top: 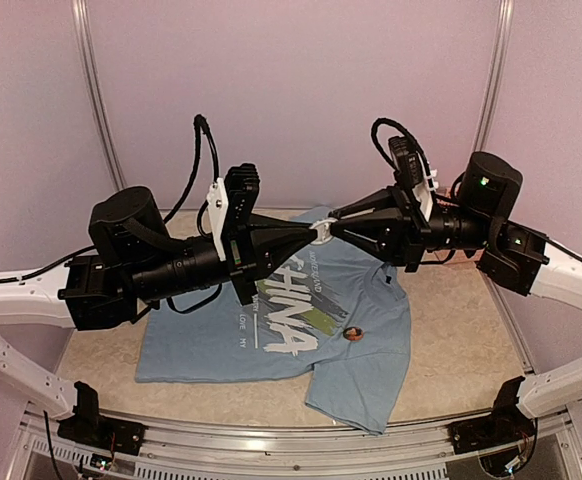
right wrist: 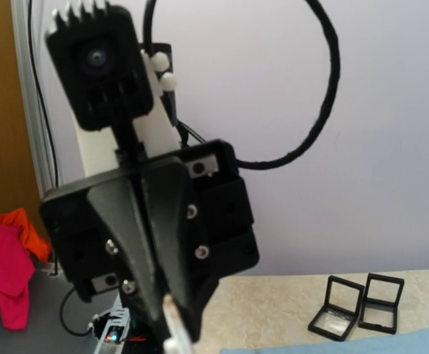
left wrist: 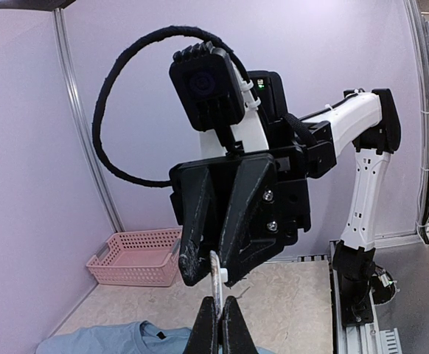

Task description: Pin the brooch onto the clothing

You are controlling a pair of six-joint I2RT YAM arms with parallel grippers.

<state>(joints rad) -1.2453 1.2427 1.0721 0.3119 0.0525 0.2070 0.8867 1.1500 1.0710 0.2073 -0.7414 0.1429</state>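
So both arms met in midair over the shirt point(top: 221, 345), which lay flat on the tabletop point(top: 451, 330), chest print up. The left fingers point(left wrist: 208, 332) were shut tight on a thin pale piece point(left wrist: 214, 269). The right fingers point(left wrist: 196, 236) sat nearly together around that same piece from the other side, but honestly I couldn't tell if they were actually clamping it. The little round brooch point(top: 352, 334) sat on the shirt, just right of the lettering, well below the fingers.
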